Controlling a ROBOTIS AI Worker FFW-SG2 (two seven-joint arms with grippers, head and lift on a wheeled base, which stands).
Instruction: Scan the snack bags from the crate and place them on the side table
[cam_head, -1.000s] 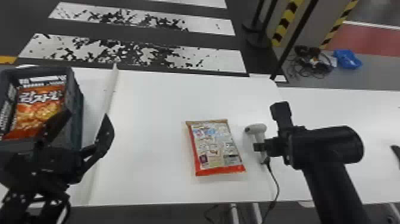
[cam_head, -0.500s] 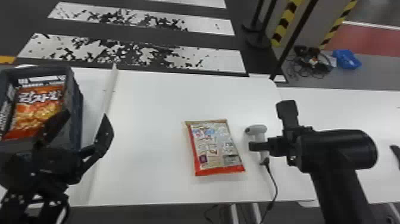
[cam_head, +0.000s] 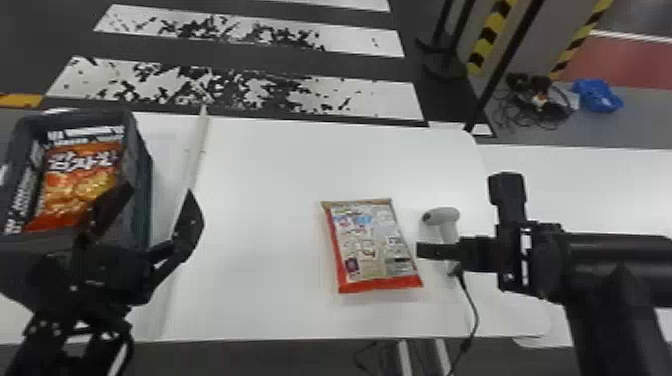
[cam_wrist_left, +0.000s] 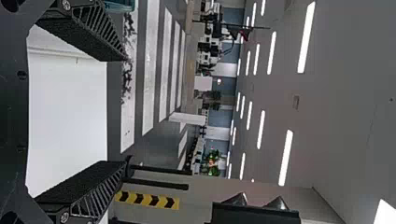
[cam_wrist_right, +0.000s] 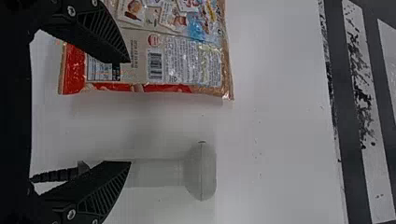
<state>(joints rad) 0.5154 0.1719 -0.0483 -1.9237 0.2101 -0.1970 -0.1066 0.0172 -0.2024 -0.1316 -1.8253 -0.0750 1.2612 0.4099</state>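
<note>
The bag lies on the table, left of the scanner; another bag sits in the crate at left. My right gripper is spread wide near the scanner (gripping nothing), my left gripper wide and empty near the crate.

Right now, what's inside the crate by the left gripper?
Crate: one orange snack bag showing, black-and-white printed panels along two inner sides. Anything beneath the bag is covered; the left gripper hides part of the crate's near end.
</note>
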